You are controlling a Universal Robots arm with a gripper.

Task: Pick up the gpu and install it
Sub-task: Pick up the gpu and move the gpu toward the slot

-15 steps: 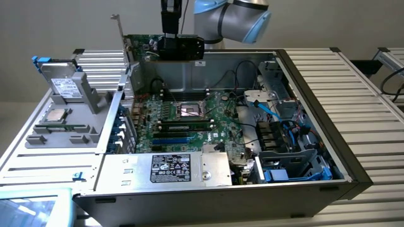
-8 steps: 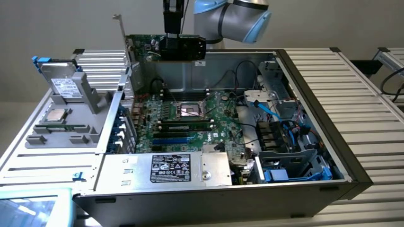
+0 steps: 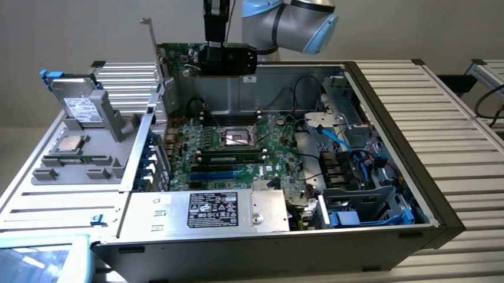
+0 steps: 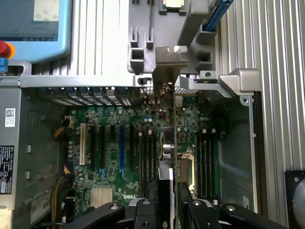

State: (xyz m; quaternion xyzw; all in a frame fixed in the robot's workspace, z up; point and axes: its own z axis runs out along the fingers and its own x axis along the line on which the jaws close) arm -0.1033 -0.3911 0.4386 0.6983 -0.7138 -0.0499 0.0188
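end effector (image 3: 214,46): clamped on gpu's upper edge | gpu (image 3: 206,60): upper centre of exterior frame, on edge, long axis level (bracket at frame-left end) | motherboard (image 3: 268,141): below, mid-frame, well apart

Green-and-black gpu (image 3: 225,60), upright, aloft

What I can't make out
The arm (image 3: 287,23) runs off the exterior view's top edge; from the wrist the gpu (image 4: 167,71) is edge-on; the power supply label (image 3: 212,210) is too small to read.
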